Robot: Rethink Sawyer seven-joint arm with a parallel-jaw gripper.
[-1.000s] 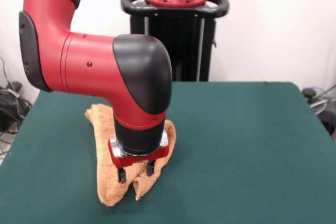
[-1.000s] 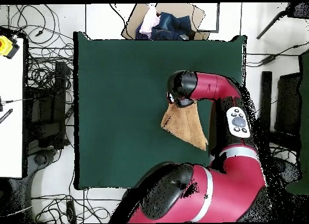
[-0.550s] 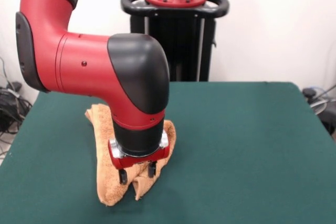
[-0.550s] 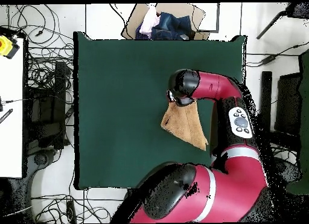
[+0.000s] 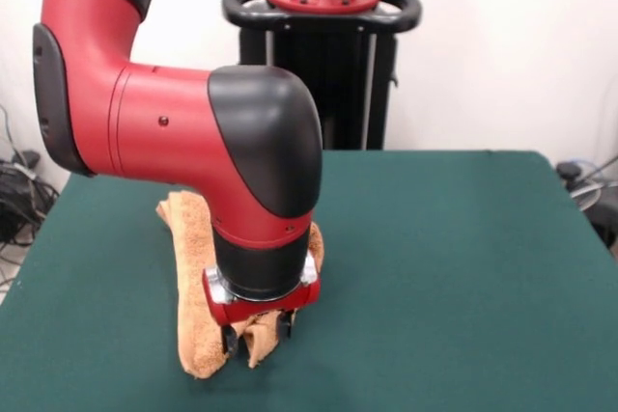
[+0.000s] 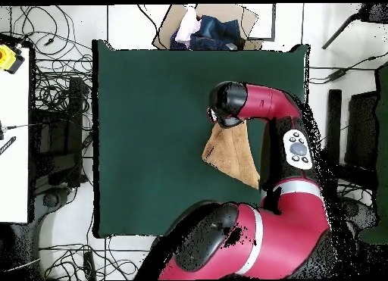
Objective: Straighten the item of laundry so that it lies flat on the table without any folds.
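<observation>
The item of laundry [image 5: 189,238], an orange-tan terry towel, lies bunched in a long folded strip on the left part of the green table [image 5: 463,267]. My gripper [image 5: 257,333] points straight down over the strip's near end. Its two black fingertips [image 5: 229,340] stand apart, pressed low into the cloth, with a raised fold between them. In the overhead view the towel [image 6: 233,153] shows as a folded wedge near the table's right edge [image 6: 301,104]. The arm's black wrist [image 6: 227,110] covers the wedge's upper tip and hides the gripper.
An open cardboard box [image 6: 206,29] with clothes sits beyond the table's top edge in the overhead view. Cables [image 6: 57,88] and a white bench [image 6: 14,142] lie along the left side. The arm's bulky elbow [image 5: 193,123] hangs over the towel's far half.
The gripper has shifted slightly toward the towel's near end. Its fingertips stay at the same height. The towel's outline is unchanged.
</observation>
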